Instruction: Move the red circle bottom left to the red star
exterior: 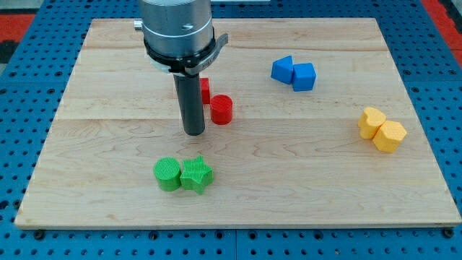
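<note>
On the near left of the wooden board (86, 180) lie a green circle (167, 174) and a green star (196, 175), touching one another and well apart from the red pair; further from the viewer, just left of the board's middle, my tip (194, 132) rests on the table, a plain rod with nothing to open or close and nothing held; it can only shove. Behind the rod, mostly hidden by it, a red block (205, 90) shows as a sliver, which I judge to be the red star, though its shape cannot be made out; just right of my tip, and near but seemingly not touching it, stands the red circle (221, 110), lying nearer and to the right of that hidden block, apparently close beside it. Judged against the task, the circle is not yet in place; it wants to sit near-left of the star, and it sits near-right, so the sideways shift to the left is still to do, probably with my tip brought round to the circle's right side first. Further right, at the far side, two blue blocks (294, 73) touch; at the right edge two yellow blocks (382, 129) touch likewise; neither pair matters here.
</note>
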### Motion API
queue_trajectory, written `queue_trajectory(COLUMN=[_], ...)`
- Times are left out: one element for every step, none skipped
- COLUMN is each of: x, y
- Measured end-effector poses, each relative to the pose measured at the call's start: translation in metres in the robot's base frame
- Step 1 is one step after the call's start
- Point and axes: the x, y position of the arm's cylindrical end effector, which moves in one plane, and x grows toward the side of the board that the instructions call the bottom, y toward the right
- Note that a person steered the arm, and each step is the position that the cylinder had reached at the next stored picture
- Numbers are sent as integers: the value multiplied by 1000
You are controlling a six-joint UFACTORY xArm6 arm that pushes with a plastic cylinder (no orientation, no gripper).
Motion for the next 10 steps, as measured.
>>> queue_trajectory(x=[0, -1, -1, -11, -18, -28, -43, -43, -43, -43], y=[41, 79, 80, 80, 80, 80, 80, 80, 75, 30])
